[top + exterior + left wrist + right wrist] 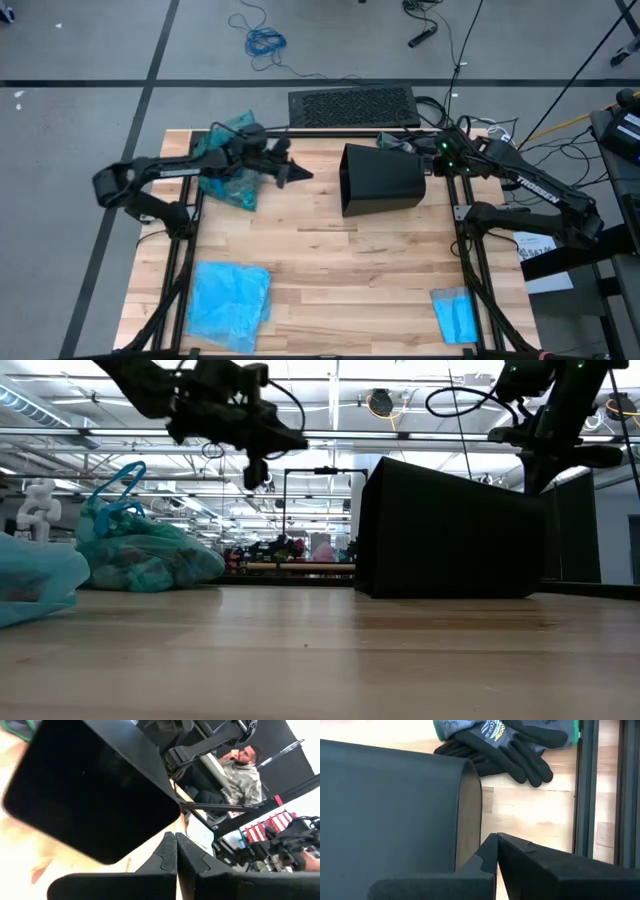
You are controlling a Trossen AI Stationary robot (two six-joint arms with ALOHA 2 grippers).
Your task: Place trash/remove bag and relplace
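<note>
— Two dark arms reach over a pale wooden table (330,260). Where are their grippers?

— Left gripper (303,174) hangs above the table, fingers pressed together and holding nothing, its tip pointing toward the black bin (380,180). Right gripper (385,140) sits at the far side of that bin, near its back edge, fingers also pressed together and empty.

— Where is the bag?

— One dark teal bag (228,165), knotted and lumpy, lies on the table near the far left corner, under the left arm and behind its gripper, apart from the fingertips. In the low view it rests on the wood with its tied handles standing up (140,550).

— And the replacement?

— A sky-blue bag (230,298) lies flat near the front left corner, well apart from both grippers. A small blue folded cloth (455,313) lies at the front right.

— Anything else close by?

— Black gloves (505,745) lie on the wood just beyond the bin, near the right gripper. A seated person (240,775) shows in the room behind.
</note>
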